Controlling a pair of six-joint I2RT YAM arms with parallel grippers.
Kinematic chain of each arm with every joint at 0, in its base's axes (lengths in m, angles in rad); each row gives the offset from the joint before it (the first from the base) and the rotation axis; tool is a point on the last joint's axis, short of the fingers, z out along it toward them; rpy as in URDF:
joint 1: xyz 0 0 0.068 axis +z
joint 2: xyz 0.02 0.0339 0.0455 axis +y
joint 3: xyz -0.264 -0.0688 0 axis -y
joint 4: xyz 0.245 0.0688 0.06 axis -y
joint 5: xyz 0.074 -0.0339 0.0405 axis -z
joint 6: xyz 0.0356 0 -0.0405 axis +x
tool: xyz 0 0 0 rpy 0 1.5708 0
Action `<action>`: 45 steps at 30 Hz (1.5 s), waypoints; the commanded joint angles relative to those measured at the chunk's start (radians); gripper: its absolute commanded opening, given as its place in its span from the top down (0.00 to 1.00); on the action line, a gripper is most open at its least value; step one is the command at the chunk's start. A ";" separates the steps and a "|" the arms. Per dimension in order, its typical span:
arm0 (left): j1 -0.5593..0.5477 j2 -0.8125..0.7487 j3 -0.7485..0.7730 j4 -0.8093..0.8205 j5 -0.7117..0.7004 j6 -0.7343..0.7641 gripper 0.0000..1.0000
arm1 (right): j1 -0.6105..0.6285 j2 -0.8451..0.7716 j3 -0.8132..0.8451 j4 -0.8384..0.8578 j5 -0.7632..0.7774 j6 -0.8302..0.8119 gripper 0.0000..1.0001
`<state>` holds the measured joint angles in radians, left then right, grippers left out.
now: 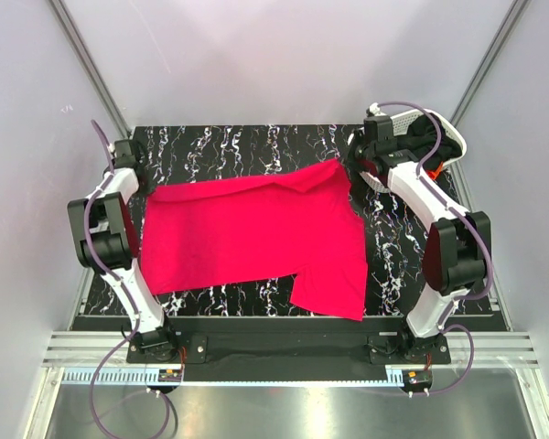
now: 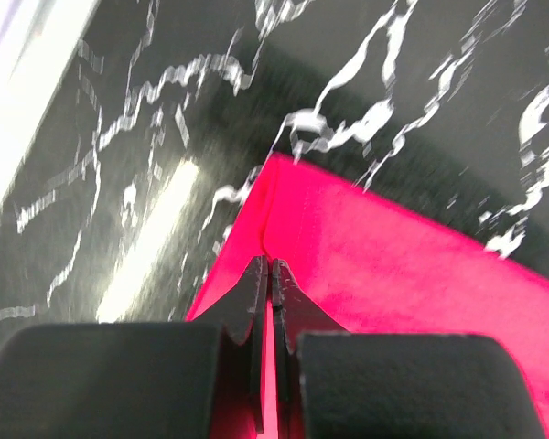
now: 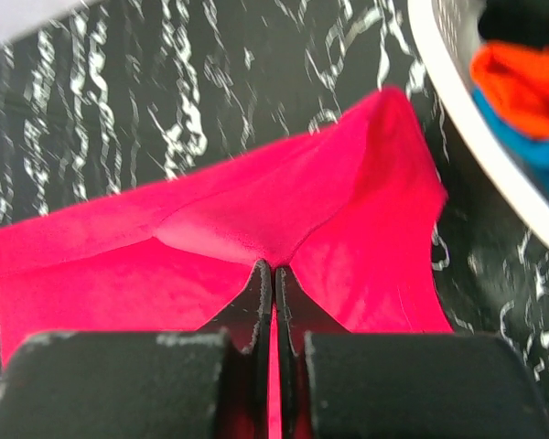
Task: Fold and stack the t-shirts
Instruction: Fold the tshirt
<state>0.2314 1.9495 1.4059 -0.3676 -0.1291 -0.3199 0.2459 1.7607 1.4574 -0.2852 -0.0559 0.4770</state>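
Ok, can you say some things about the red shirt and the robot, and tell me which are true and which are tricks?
1. The red shirt lies spread out on the table. True.
2. Both tools are wide open. False: the left tool and the right tool are both shut, each pinching the red shirt.
3. A white basket stands at the far right corner, near the right tool. True.
4. The orange shirt lies flat on the table. False: it is in the basket, with a blue shirt.
5. The table is plain white. False: it is black with white streaks.
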 commanded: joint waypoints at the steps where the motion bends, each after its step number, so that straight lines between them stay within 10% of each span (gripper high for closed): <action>1: 0.017 -0.076 -0.039 -0.016 -0.018 -0.041 1.00 | -0.003 -0.070 -0.037 -0.022 -0.015 0.006 1.00; 45: 0.042 -0.050 -0.085 -0.111 -0.073 -0.010 1.00 | -0.004 -0.141 -0.184 -0.106 0.002 -0.025 1.00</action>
<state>0.2668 1.8927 1.3132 -0.4847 -0.1623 -0.3470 0.2459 1.6684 1.2842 -0.3954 -0.0631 0.4465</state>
